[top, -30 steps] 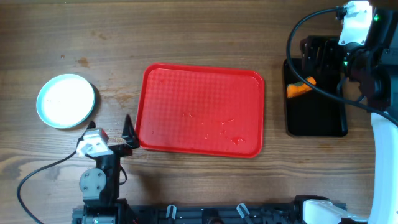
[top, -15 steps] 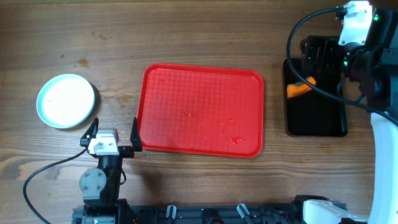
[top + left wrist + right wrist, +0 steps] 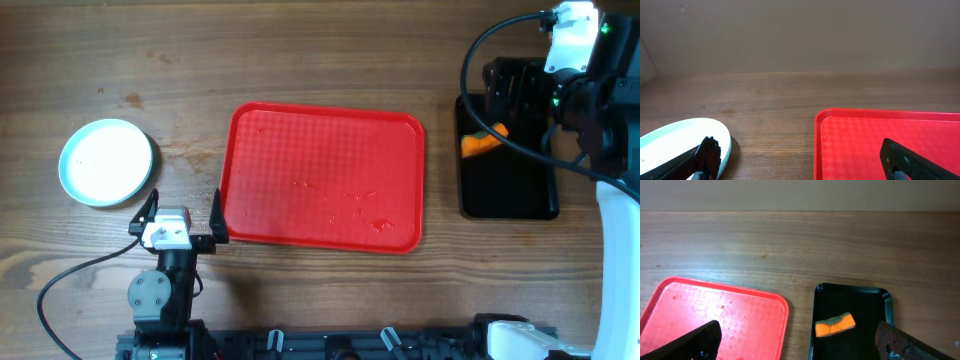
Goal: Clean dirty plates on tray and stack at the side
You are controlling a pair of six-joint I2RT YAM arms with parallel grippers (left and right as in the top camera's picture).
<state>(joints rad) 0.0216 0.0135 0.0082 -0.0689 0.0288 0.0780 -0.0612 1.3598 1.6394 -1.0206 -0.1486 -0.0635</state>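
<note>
Overhead: left hand (image 3: 184,205) apart between plates (image 3: 106,162) and tray (image 3: 320,140); right wrist view shows right hand (image 3: 797,341) apart.

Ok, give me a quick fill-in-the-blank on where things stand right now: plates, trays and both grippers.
1. Seen from overhead, the plates sit on the table on the ____ side of the red tray.
2. The orange sponge lies in a narrow tray coloured ____.
3. The left gripper and the right gripper are both ____ and hold nothing.
Missing words: left; black; open.
</note>
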